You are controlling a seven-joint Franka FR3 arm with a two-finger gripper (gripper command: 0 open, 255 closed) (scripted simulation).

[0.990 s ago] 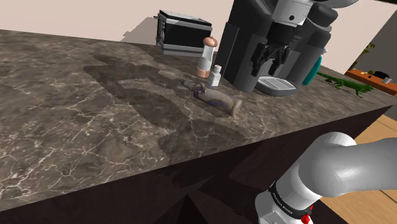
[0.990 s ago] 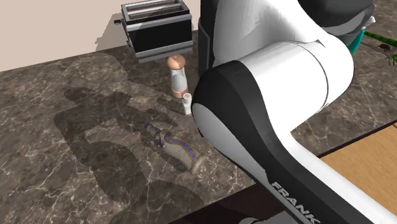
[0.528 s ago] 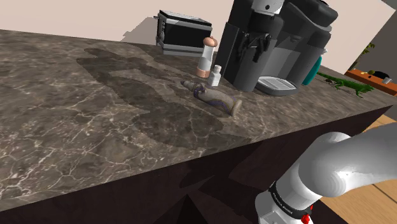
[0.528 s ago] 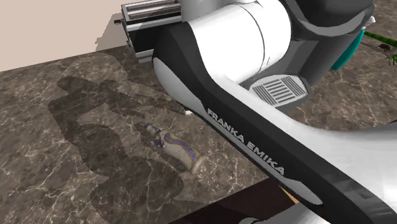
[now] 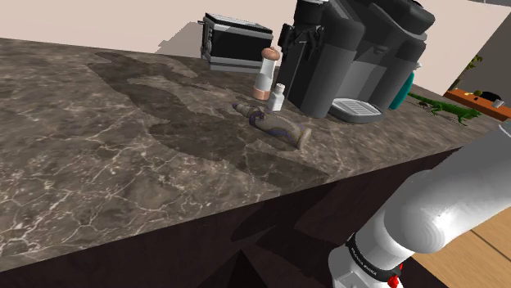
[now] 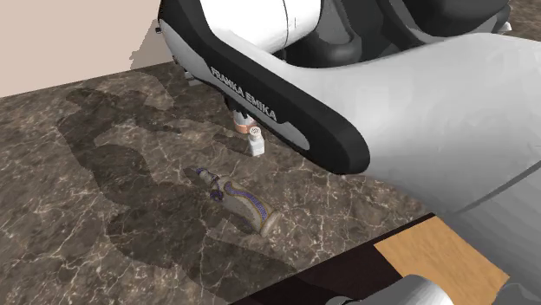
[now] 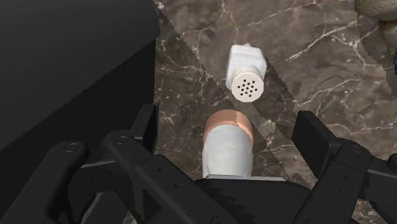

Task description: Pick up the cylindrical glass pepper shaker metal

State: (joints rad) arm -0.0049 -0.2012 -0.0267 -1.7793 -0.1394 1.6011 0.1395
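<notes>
— What can be seen inside the containers?
— No contents can be made out. The pepper shaker (image 7: pixel 228 153), pale-bodied with a copper-coloured cap, is viewed from above and its body is opaque. A perforated top is shown by the small white shaker (image 7: pixel 247 71) just beside it. A patterned vase (image 5: pixel 278 125) is laid on its side nearer the front edge of the counter (image 5: pixel 123 164).
— And where is the pepper shaker placed relative to the gripper (image 7: pixel 229 127)?
— It is stood upright toward the counter's far edge, in front of the toaster (image 5: pixel 236 41) and beside the coffee machine (image 5: pixel 360 57). The gripper is poised above it, with its fingers spread to either side of the cap and not touching it.
— What is hidden?
— In the second exterior view, the pepper shaker is mostly covered by the arm (image 6: pixel 416 104).
</notes>
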